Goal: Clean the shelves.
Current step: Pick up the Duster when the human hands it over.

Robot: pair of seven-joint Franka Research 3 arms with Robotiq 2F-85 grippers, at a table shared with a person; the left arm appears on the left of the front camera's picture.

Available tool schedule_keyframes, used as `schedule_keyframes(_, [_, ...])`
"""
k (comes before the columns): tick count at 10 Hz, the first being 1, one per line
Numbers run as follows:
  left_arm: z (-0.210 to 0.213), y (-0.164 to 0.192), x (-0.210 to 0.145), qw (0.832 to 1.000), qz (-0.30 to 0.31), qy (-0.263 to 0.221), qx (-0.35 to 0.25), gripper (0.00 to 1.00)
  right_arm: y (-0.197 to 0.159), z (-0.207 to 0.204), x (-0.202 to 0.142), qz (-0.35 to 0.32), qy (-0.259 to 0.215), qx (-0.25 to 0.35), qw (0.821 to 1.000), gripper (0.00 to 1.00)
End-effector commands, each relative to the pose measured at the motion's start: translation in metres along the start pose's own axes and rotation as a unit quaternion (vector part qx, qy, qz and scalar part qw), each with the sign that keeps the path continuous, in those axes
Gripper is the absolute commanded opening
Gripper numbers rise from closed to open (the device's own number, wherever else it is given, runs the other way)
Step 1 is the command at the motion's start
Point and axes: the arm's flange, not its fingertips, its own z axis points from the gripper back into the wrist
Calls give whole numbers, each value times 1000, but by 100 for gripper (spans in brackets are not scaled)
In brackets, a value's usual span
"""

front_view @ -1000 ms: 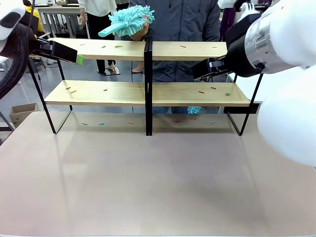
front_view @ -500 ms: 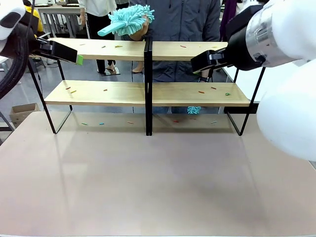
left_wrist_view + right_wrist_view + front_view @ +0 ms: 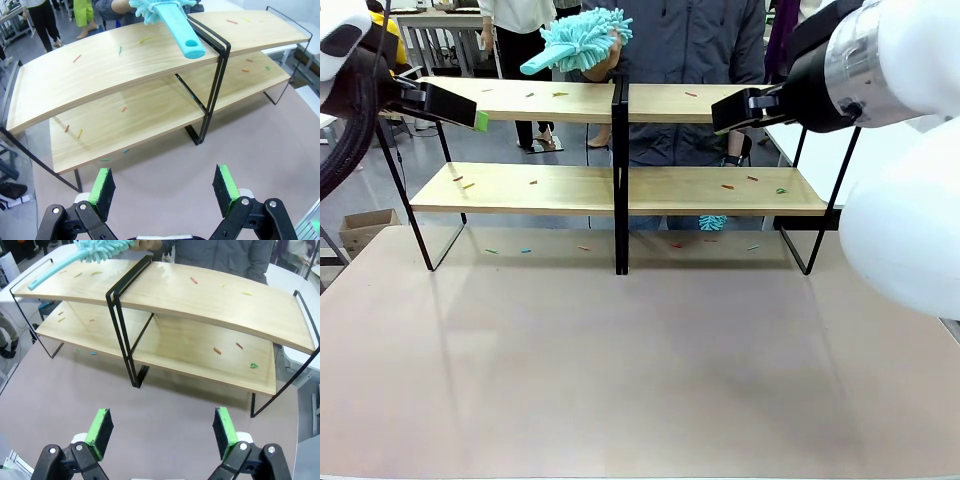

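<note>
Front view: the shelves [image 3: 540,188] stand across the table's [image 3: 620,380] far side, coloured scraps [image 3: 727,186] dotting the boards; the left gripper [image 3: 478,118] hangs by the top board's left end, the right gripper [image 3: 732,110] by its right half; a person's hand [image 3: 607,58] holds a teal duster [image 3: 582,38] above the central upright. Left wrist view — fingers [image 3: 102,187] spread wide, empty, shelves ahead; right wrist view — the same.

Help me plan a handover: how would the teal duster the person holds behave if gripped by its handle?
The duster is probably light, since one hand holds it aloft. Its handle looks like smooth, rigid plastic, so it might slip or twist in a grip. The fluffy head would likely squash and flop rather than resist.
</note>
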Motion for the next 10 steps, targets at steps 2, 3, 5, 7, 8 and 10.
schedule_keyframes(2, [1,1,0,1000,-3,-1,1,100,3,-5,-3,-13,-15,-12,1000,100])
schedule_keyframes(3, [1,1,0,1000,-3,-1,1,100,0,0,0,0,-1,0,1000,100])
schedule_keyframes(5, [1,1,0,1000,-3,-1,1,100,0,0,0,0,-1,0,1000,100])
schedule_keyframes(7, [0,0,0,1000,0,0,0,100,0,0,0,0,-1,0,1000,100])
schedule_keyframes(8, [0,6,13,992,24,76,-95,100,0,0,0,0,-1,0,1000,100])
schedule_keyframes(10, [-8,29,43,926,90,186,-316,100,0,0,0,0,-1,0,1000,100])
